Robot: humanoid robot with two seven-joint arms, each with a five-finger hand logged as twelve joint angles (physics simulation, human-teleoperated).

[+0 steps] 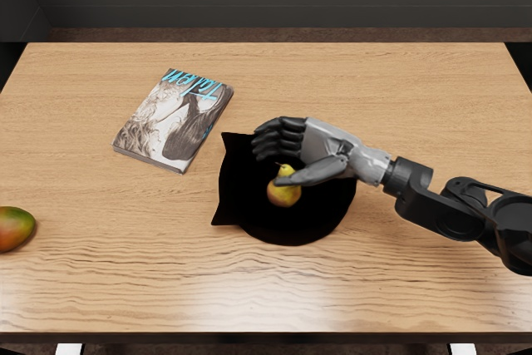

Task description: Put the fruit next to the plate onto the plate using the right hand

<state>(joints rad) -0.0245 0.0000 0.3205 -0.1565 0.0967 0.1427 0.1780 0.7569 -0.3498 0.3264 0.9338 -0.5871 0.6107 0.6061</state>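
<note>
Nearest to me is the front strip of the table [249, 297], bare wood. At its left edge lies a mango [12, 228], well apart from everything else.

1. Location of the work item. A pear [284, 194], yellow with a red blush, sits stem-up on the black plate [249, 220], near the middle. By my judgement it rests on the plate surface and is not carried, though the dark surface shows no contact shadow to confirm this.

2. Hand state. My right hand [291, 151] is over the far half of the plate, its arm entering from the right edge. The fingers [274, 139] are curled into a loose fist above and behind the pear and do not enclose it. The thumb [316, 174] reaches to the stem end and touches it or comes very close – I cannot tell which. I judge that the hand holds nothing.

3. Handling notes. I expect a light, firm body with smooth and fairly slippery skin that bruises under hard pressure. It is rounded, so it may roll if nudged. Take hold at the wide lower belly, thumb opposite the fingers, never at the narrow neck or stem.

4. Other items. A magazine [174, 120] lies just beyond the plate's left corner and needs no action.
</note>
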